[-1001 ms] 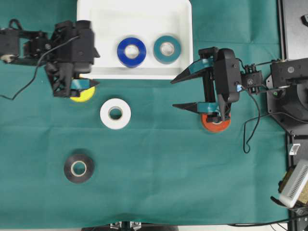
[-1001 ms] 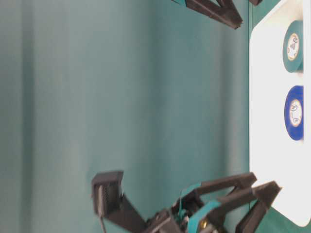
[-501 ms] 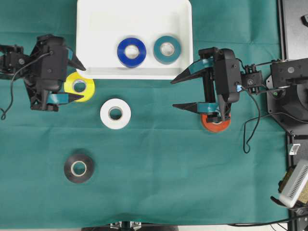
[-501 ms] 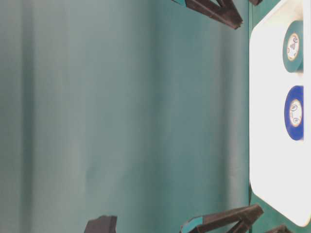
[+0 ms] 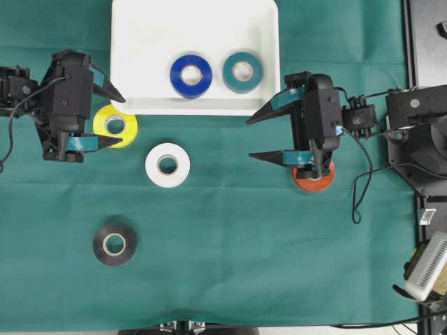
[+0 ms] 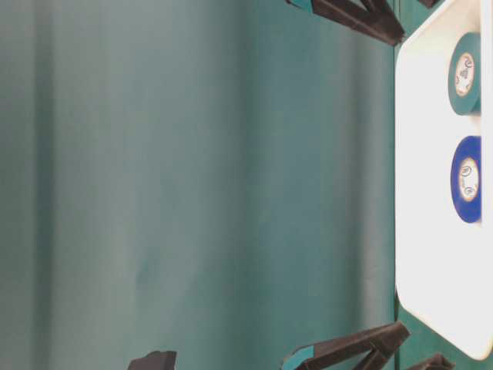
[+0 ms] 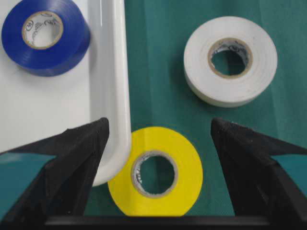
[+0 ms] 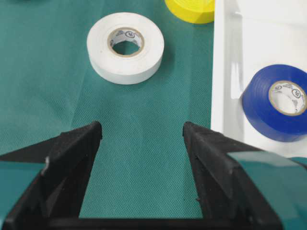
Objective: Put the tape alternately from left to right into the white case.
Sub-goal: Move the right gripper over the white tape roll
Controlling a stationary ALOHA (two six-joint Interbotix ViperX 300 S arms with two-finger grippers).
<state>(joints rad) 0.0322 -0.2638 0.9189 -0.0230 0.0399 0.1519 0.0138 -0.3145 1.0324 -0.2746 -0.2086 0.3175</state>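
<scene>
Trouble looms as the left gripper (image 7: 156, 139), jaws spread and empty, straddles the yellow tape (image 7: 156, 178) whose ten o'clock edge crowds the white case (image 7: 112, 72) rim, a likely snag for one finger.

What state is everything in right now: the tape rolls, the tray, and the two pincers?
white case: holds two rolls
blue roll: inside case
teal roll: inside case
yellow roll: on cloth, beside the case
white roll: on cloth
black roll: on cloth
orange roll: on cloth
left pincer: open
right pincer: open, empty

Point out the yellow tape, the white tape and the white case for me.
yellow tape (image 7: 156, 173), left wrist view, flat top face beside its core.
white tape (image 5: 167, 165), overhead view, top face of the roll.
white case (image 5: 195, 106), overhead view, near rim.
</scene>
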